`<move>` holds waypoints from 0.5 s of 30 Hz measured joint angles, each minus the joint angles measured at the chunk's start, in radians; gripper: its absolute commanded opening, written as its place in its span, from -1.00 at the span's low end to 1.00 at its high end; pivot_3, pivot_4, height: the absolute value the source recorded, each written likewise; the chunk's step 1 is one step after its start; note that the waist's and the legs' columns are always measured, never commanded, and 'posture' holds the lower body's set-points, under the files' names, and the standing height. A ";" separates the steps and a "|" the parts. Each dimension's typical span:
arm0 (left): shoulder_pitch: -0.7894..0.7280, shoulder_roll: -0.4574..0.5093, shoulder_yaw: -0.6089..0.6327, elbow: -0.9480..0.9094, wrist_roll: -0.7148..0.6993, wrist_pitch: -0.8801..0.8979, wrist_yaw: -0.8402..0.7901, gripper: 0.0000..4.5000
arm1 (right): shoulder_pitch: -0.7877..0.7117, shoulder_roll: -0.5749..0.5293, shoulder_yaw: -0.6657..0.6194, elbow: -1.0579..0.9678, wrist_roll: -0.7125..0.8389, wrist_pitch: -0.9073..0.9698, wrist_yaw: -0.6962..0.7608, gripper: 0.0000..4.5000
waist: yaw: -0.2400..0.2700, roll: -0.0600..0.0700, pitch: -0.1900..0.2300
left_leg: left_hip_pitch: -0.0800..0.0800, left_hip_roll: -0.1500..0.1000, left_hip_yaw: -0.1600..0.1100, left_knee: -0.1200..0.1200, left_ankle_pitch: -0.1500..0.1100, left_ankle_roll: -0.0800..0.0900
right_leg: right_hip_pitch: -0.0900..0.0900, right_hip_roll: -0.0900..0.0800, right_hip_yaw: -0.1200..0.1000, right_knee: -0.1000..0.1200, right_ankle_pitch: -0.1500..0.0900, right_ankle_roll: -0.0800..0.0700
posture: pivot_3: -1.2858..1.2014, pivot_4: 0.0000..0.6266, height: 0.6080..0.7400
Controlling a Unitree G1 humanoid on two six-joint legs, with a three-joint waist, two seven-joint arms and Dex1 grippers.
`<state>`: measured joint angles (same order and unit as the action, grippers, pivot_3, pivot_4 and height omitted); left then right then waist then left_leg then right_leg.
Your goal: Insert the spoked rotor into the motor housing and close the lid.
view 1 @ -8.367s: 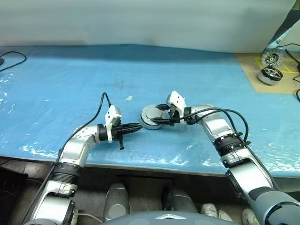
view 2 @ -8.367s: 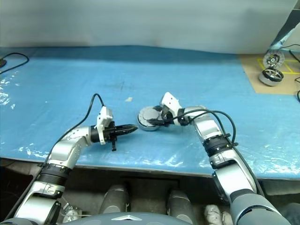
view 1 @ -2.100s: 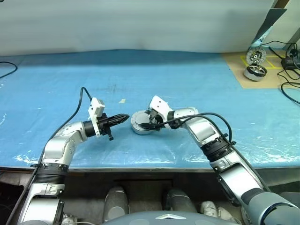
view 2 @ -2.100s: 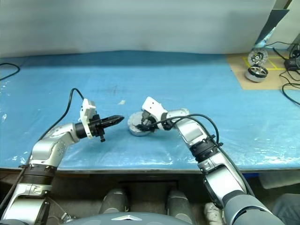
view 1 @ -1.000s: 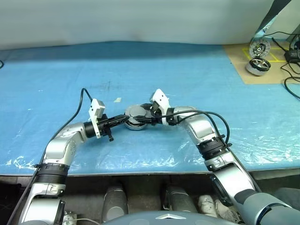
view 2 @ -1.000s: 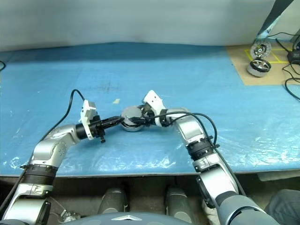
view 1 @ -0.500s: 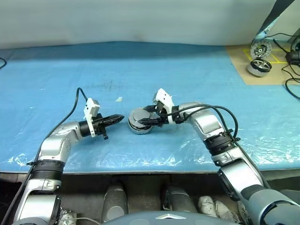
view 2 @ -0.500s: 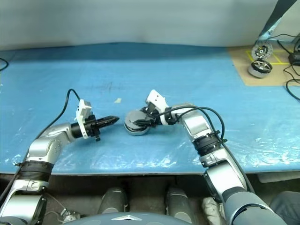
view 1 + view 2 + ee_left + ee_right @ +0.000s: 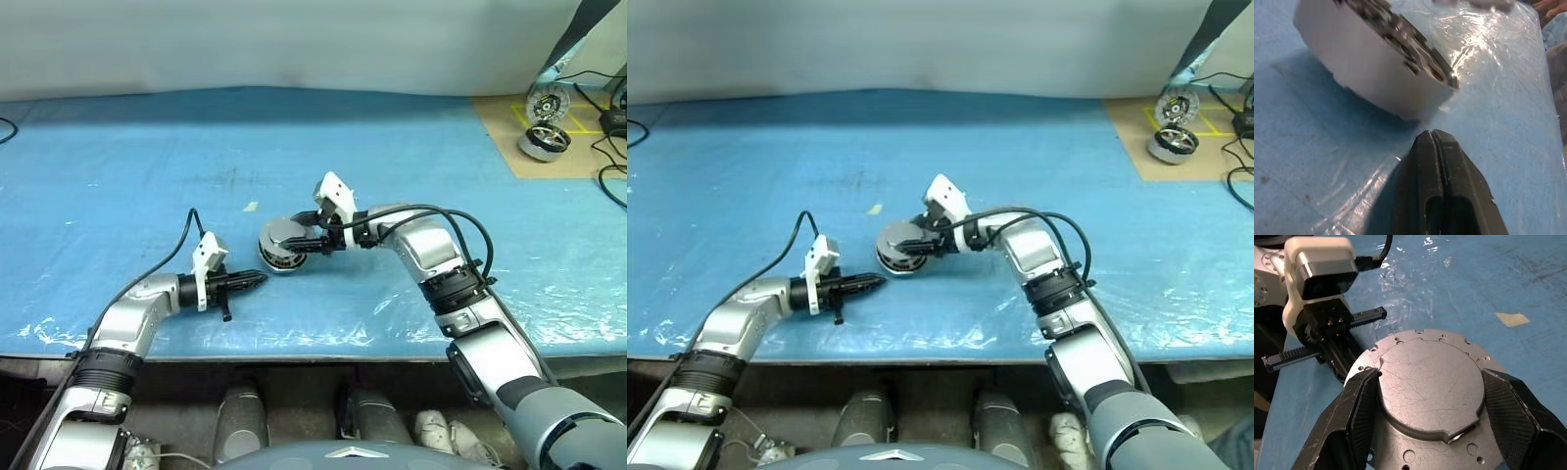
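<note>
The right gripper [image 9: 294, 242] grasps the motor housing [image 9: 282, 245] by its sides near the middle of the blue-covered tabletop [image 9: 118, 176], its fingers [image 9: 1511, 416] spread across the closed, flat lid [image 9: 1430, 384]. The left gripper [image 9: 257, 280] rests just beside the housing, on its near side, fingers clenched together and empty.

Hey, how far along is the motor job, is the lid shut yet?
Done, it seems: the lid lies flat on the motor housing, and no copper windings or rotor show, so the rotor is presumably inside. In hand: the right hand grips the closed assembly by its sides, tilted off the blue table. The left hand is shut, just beside it. Left: set it down and let go.
</note>
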<state>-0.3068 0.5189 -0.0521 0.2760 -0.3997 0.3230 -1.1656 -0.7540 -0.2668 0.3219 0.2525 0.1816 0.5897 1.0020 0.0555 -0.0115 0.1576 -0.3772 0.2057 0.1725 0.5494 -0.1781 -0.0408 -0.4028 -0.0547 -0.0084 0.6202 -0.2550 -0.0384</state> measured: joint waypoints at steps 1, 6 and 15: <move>-0.007 0.001 0.000 0.019 0.002 0.000 -0.010 -1.00 | 0.002 -0.003 0.009 0.000 -0.010 -0.008 -0.002 0.31 | 0.000 0.000 0.000 | 0.000 0.000 0.000 0.000 0.000 0.000 | 0.000 0.000 0.000 0.000 0.000 0.000 | 0.03 -0.52 1.00; -0.062 0.039 0.016 0.071 -0.004 0.017 -0.052 -1.00 | 0.017 0.003 0.054 0.014 -0.049 -0.055 -0.001 0.31 | -0.002 0.000 0.000 | 0.001 0.000 0.000 0.002 0.000 0.000 | 0.000 0.000 0.000 0.003 0.000 0.000 | 0.03 -0.52 1.00; -0.071 0.070 0.022 0.033 -0.011 0.089 -0.095 -1.00 | 0.015 0.024 0.053 0.040 -0.060 -0.079 -0.003 0.31 | -0.008 0.000 0.000 | 0.002 0.000 0.000 0.003 0.000 0.000 | 0.001 0.000 0.001 0.003 0.000 -0.001 | 0.03 -0.52 1.00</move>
<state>-0.3778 0.5888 -0.0299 0.3092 -0.4104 0.4125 -1.2604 -0.7386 -0.2432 0.3751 0.2927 0.1220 0.5107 0.9994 0.0474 -0.0116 0.1575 -0.3748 0.2061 0.1724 0.5520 -0.1781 -0.0409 -0.4015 -0.0548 -0.0076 0.6233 -0.2550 -0.0393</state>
